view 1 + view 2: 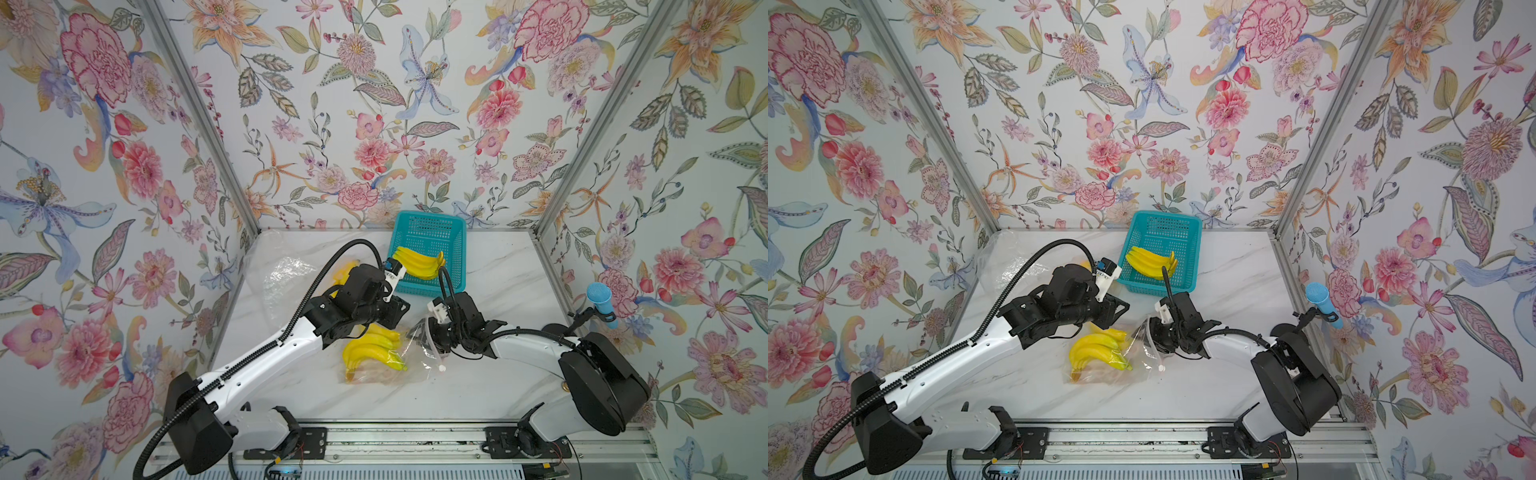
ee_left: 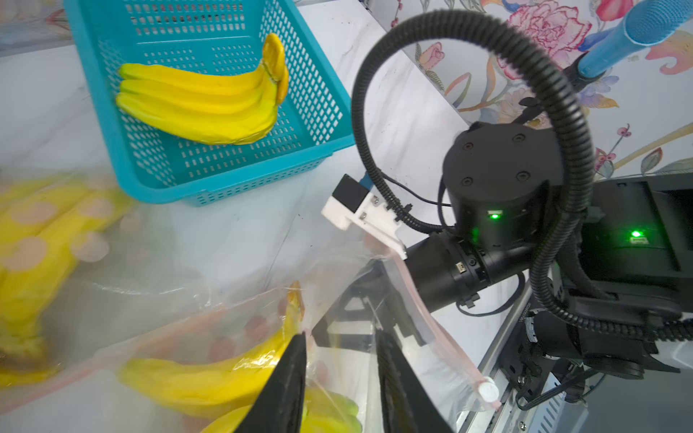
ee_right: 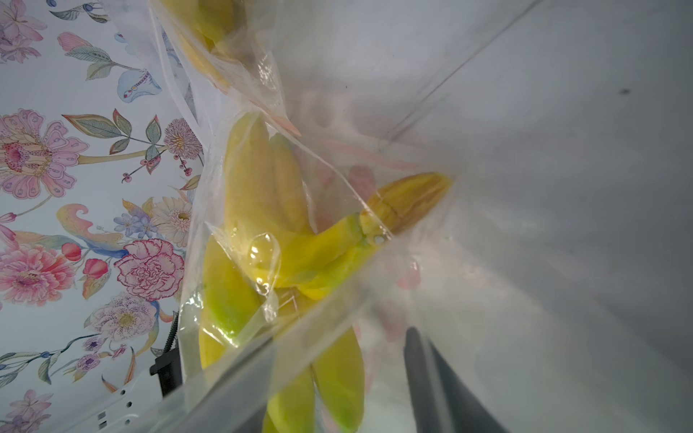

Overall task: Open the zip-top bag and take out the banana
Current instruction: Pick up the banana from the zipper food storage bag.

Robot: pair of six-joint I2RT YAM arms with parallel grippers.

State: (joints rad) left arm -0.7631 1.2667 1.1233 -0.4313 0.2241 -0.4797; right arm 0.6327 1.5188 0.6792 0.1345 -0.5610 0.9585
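Banana (image 1: 370, 349) lies inside the zip-top bag (image 1: 424, 365) on the surface; we see the left gripper (image 2: 340, 337) parted at its mouth, and the right gripper part open too, so slack film may collapse.

White marble-pattern tabletop (image 1: 498, 374), grey veining.
- Far edge, right of middle: teal mesh basket (image 1: 432, 235), standing flat.
- Centre, toward near edge: clear zip-top bag (image 1: 417, 353), lying flat, well apart from basket.
- Toward far left corner: second clear plastic bag (image 1: 286, 270), crumpled, partly hidden.
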